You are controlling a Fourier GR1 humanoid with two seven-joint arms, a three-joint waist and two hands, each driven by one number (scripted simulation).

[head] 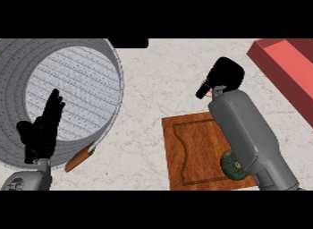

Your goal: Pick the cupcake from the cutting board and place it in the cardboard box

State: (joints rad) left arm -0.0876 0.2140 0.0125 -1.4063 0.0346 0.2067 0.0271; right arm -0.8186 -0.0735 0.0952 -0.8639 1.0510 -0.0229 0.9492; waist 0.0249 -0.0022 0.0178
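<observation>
You look steeply down on a pale cream, stone-like counter point(159, 76) with faint brownish veins, and it fills nearly all the view behind everything else. The light lies soft and even across it. At its far edge a small flat black patch point(129, 43) cuts in; you cannot tell what that is.

Worktop point(152, 89): pale stone look, faint veining, matt. Basket point(4, 89) at its left edge: grey, woven-looking, wall finely ribbed, floor stippled and rough, dull. The basket's handle point(80, 160) is brown and wood-like. Cutting board point(192, 147) near the front edge: reddish-brown wood, smooth, slight sheen. Cardboard box point(288, 67) at the far right corner — red, flat matt. Right forearm point(245, 129): grey, smooth, plastic-like highlights. Left hand point(37, 134) and right hand point(225, 74): black — the right glossy. Cupcake point(209, 88): partly hidden by the forearm, finish unreadable.
</observation>
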